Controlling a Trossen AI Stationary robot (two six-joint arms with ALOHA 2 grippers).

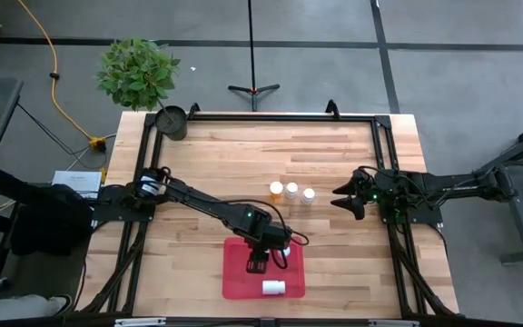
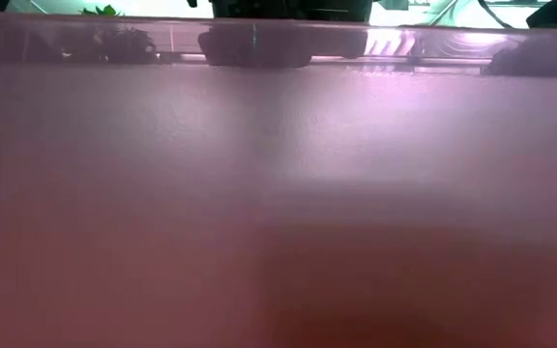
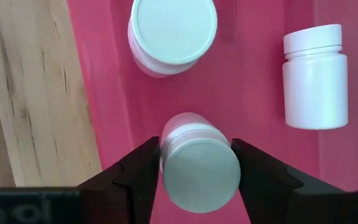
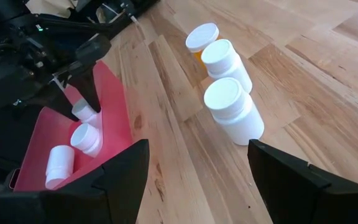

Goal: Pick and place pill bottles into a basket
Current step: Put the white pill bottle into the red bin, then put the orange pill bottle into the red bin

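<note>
A white-capped pill bottle [image 3: 199, 163] is being released upright by the left hand [image 3: 194, 171] in the red basket [image 1: 234, 282]. Three bottles [image 1: 291, 191] are left on the bench [image 1: 243, 154] at the basket's 12 o'clock. The right hand [image 4: 194, 168] is held apart at 3 o'clock.

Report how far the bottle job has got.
Done: two white bottles sit in the red tray, one upright, one on its side. In hand: the left gripper is letting go of a third bottle in the tray. Left: three bottles on the wood near the open, waiting right gripper.
</note>
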